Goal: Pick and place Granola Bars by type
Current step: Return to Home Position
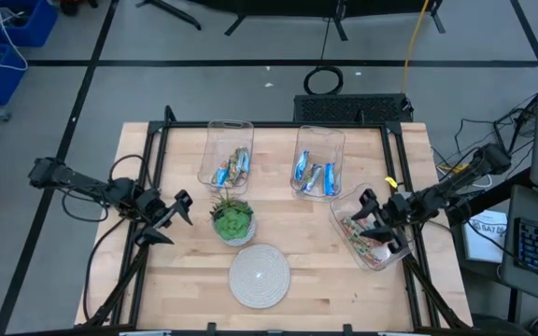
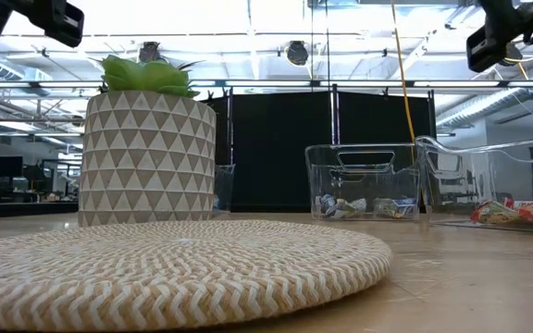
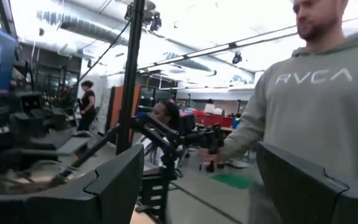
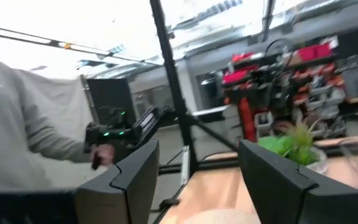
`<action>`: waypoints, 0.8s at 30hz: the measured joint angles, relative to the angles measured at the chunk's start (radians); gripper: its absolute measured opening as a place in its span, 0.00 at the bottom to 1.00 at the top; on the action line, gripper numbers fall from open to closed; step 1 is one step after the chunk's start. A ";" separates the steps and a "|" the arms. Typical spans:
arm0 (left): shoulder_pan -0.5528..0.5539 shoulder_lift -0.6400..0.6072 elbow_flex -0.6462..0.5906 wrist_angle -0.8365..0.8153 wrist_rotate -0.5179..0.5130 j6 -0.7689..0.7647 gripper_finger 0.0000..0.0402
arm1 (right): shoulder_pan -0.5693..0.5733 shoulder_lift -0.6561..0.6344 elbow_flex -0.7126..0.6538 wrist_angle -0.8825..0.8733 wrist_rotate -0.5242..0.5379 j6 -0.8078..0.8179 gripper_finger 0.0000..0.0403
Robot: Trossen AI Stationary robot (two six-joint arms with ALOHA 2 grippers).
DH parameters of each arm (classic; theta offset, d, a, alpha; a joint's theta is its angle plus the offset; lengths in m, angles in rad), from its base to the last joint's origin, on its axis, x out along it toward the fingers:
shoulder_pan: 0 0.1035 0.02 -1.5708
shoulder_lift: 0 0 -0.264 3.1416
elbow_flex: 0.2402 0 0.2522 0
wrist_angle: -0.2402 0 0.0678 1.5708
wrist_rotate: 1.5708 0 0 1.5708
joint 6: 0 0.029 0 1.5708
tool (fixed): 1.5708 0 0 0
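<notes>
Granola bars lie sorted in three clear bins. Blue-silver bars [image 1: 232, 170] fill the far-left bin [image 1: 227, 140], bright blue bars [image 1: 314, 175] the far-middle bin [image 1: 319, 138], and multicoloured bars [image 1: 369, 245] [image 2: 512, 213] the right bin [image 1: 346, 207]. My left gripper [image 1: 176, 219] [image 3: 210, 186] hovers open above the table, left of the potted plant. My right gripper [image 1: 368, 217] [image 4: 197, 177] hovers open over the right bin's near-left part. Both are raised off the table and hold nothing.
A green plant in a patterned pot [image 1: 233, 220] [image 2: 146, 157] stands mid-table. A round woven mat [image 1: 260, 275] [image 2: 174, 264] lies near the table's near edge. A person in a grey hoodie [image 3: 316, 106] stands beside the table. Bare wood shows at the near left and near right.
</notes>
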 joint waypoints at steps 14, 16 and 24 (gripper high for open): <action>0.002 0.000 0.000 0.002 -0.056 -0.222 0.77 | 0.000 -0.339 -0.002 -0.447 -0.010 0.019 0.52; 0.007 0.000 0.000 0.003 -0.056 -0.156 0.77 | 0.000 -0.380 -0.002 -0.489 -0.010 0.017 0.52; 0.008 0.000 0.000 -0.007 -0.011 0.069 0.77 | 0.000 -0.460 0.001 -0.617 -0.007 0.018 0.52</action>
